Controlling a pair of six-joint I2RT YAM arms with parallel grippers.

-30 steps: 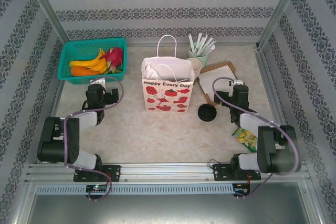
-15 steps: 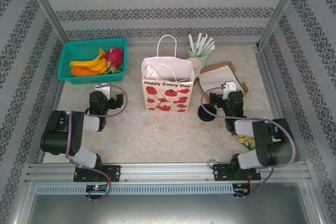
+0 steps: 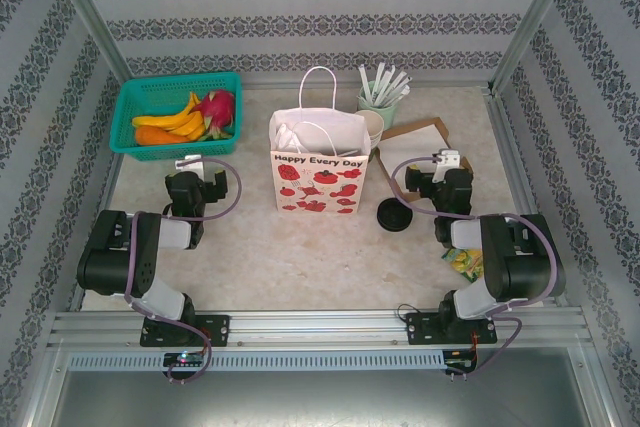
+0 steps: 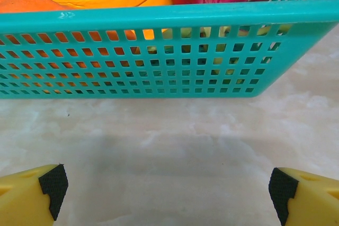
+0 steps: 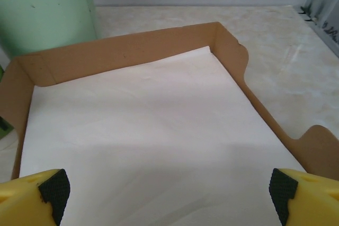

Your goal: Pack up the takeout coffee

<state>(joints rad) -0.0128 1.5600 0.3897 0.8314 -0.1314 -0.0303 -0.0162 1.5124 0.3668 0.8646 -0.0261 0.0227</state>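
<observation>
Right claw (image 5: 167,189), wide and empty, still over the cardboard tray (image 5: 132,51); left claw (image 4: 167,186) wide; nothing gripped.

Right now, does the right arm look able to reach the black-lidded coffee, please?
Probably yes: the coffee stands in the open near the right gripper, apart from the paper bag, and the gripper hangs open over the cardboard tray.

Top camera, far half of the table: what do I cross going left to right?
Teal fruit basket → white paper bag → green cup of utensils → cardboard tray.
</observation>
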